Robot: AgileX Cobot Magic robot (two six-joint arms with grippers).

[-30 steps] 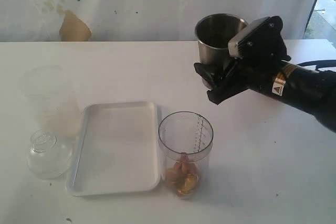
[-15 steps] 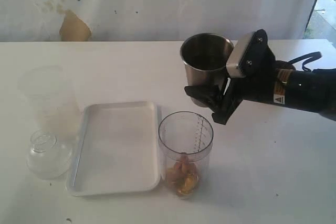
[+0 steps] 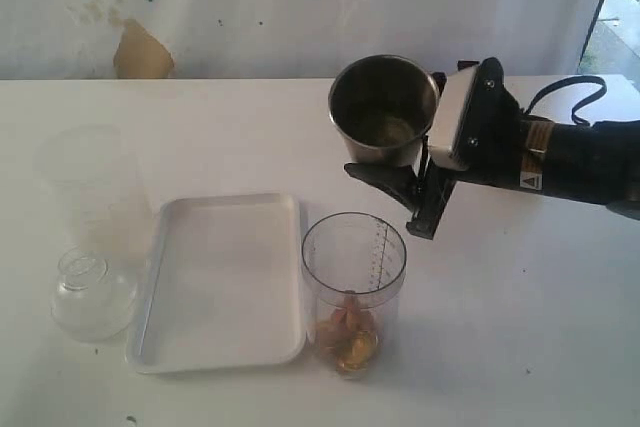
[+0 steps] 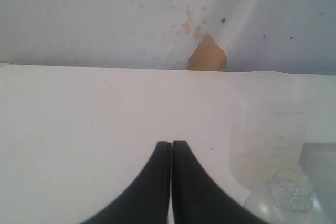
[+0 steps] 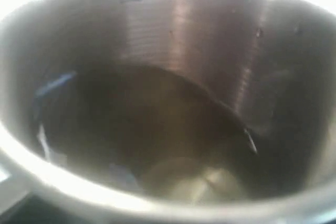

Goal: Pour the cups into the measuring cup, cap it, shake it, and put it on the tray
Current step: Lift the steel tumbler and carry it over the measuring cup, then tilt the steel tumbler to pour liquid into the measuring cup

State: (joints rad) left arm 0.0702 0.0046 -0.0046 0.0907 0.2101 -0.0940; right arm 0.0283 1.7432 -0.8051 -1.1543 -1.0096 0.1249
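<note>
Right fingers [image 3: 390, 180] clamp the tilted steel tumbler [image 3: 385, 112] between them, near the measuring cup [image 3: 354, 277]

Exterior high above table [image 3: 520, 327], left wrist low, right wrist close into tumbler [image 5: 210, 51]

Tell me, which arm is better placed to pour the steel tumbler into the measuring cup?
Right. The right hand holds the steel tumbler, tilted close to the measuring cup. The left hand is shut and empty.
</note>
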